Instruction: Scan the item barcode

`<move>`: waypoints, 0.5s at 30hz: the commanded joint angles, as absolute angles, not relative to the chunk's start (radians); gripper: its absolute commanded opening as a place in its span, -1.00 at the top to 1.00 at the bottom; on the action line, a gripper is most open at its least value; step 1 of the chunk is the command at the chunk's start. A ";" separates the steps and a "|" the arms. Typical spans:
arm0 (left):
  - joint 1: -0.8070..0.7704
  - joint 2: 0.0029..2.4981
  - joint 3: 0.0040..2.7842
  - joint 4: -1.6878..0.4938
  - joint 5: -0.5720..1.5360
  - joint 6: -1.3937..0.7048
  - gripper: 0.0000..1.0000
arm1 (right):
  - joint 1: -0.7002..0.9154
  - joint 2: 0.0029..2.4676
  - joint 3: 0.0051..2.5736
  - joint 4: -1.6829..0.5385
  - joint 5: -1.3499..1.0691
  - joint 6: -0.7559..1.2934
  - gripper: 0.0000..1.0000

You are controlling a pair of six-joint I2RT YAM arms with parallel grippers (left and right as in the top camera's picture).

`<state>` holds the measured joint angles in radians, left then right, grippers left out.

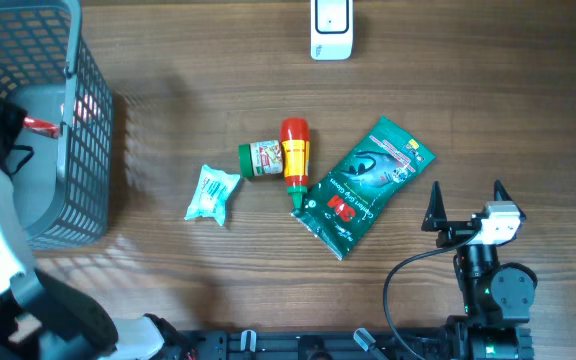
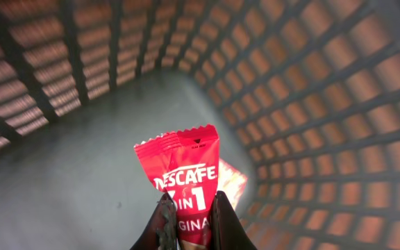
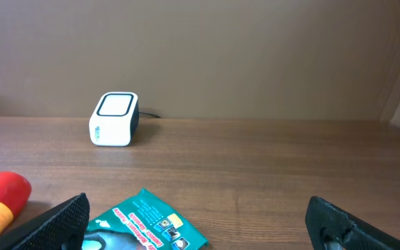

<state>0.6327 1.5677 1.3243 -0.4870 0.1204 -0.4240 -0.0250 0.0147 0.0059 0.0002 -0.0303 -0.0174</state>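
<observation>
My left gripper (image 2: 189, 208) is shut on one end of a red Nescafe 3-in-1 sachet (image 2: 182, 167) and holds it slanting downward inside the grey mesh basket (image 2: 311, 90). From overhead the sachet (image 1: 44, 125) shows as a red sliver at the gripper (image 1: 23, 125), over the basket (image 1: 88, 170). A white barcode scanner (image 1: 331, 30) stands at the far edge of the table and also shows in the right wrist view (image 3: 114, 119). My right gripper (image 1: 466, 205) rests open near the front right, with nothing between its fingers (image 3: 54, 222).
In the middle of the table lie a green 3M packet (image 1: 368, 185), a red bottle (image 1: 294, 155), a small green jar (image 1: 261, 158) and a pale teal packet (image 1: 212, 192). Another red-orange sachet (image 2: 231, 184) lies on the basket floor.
</observation>
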 commanded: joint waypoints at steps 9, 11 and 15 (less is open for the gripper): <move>0.663 1.154 1.333 -0.496 0.344 -0.477 0.92 | -0.019 0.011 0.006 0.002 -0.047 -0.026 -1.00; 0.650 1.123 1.333 -0.528 0.469 -0.476 0.92 | -0.019 0.011 0.006 0.002 -0.047 -0.026 -1.00; 0.574 1.105 1.333 -0.621 0.651 -0.418 0.92 | -0.019 0.011 0.006 0.002 -0.046 -0.026 -1.00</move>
<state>0.6395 1.1057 1.3273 -0.5640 0.3901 -0.4656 -0.0250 0.0147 0.0059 0.0002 -0.0303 -0.0174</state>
